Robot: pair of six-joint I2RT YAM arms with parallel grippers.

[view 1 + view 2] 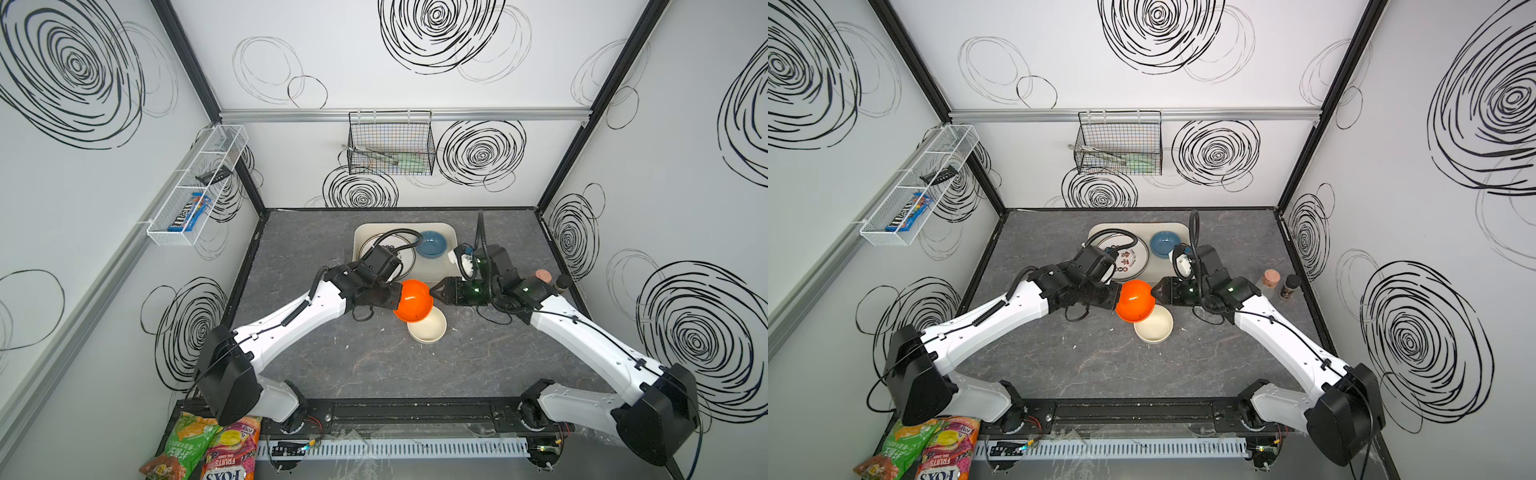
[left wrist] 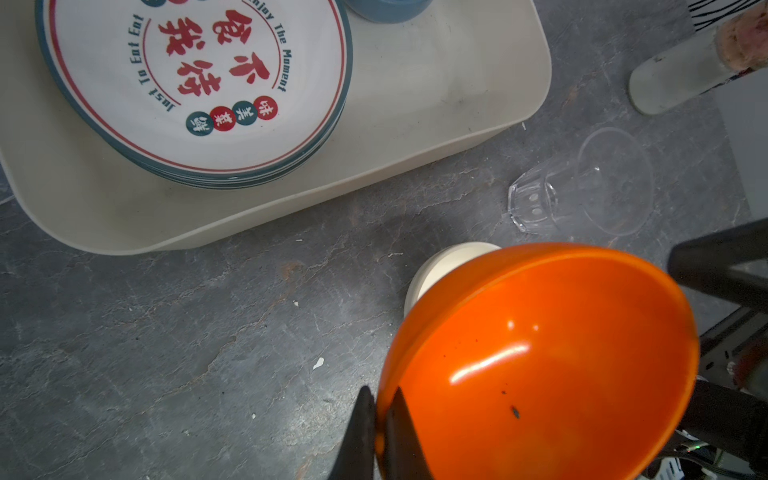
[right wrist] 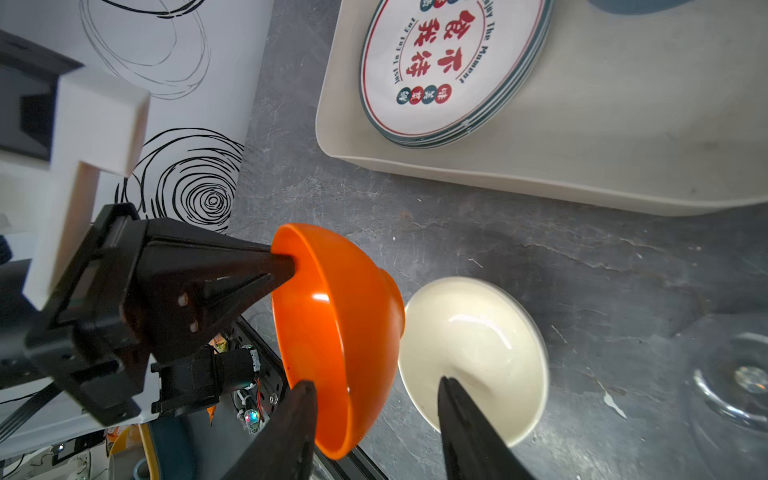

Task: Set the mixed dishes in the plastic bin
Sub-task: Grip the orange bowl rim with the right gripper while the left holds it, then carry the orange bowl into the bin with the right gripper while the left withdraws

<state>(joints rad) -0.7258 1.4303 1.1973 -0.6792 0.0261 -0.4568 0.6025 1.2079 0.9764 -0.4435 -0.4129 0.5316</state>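
Left gripper (image 1: 397, 298), jaws clenched on the glossy orange bowl (image 1: 413, 301) rim above the round cream bowl (image 1: 430, 329), seemingly offers it to the right gripper (image 1: 433, 291), jaws parted.

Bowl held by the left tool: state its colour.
Small round bowl is orange, clearest in left wrist view.

A glossy orange bowl (image 1: 411, 301) glows against a dark grey tabletop (image 1: 332, 361) veined like marble, with faint rust-coloured streaks. Another bowl is plain cream (image 1: 430, 330), a third is dusty blue (image 1: 431, 243). The plastic bin (image 1: 365, 232) is cream-white. The plates (image 2: 199, 83) are white with bold red characters, dark teal lettering, red and teal dots, a thin red ring and a teal rim. The cup (image 2: 582, 187) is clear. The walls (image 1: 332, 54) are white with black scribbled spirals. The wire basket (image 1: 390, 145) is black, the mesh rack (image 1: 195, 187) white, the arms (image 1: 299, 320) white with black joints.
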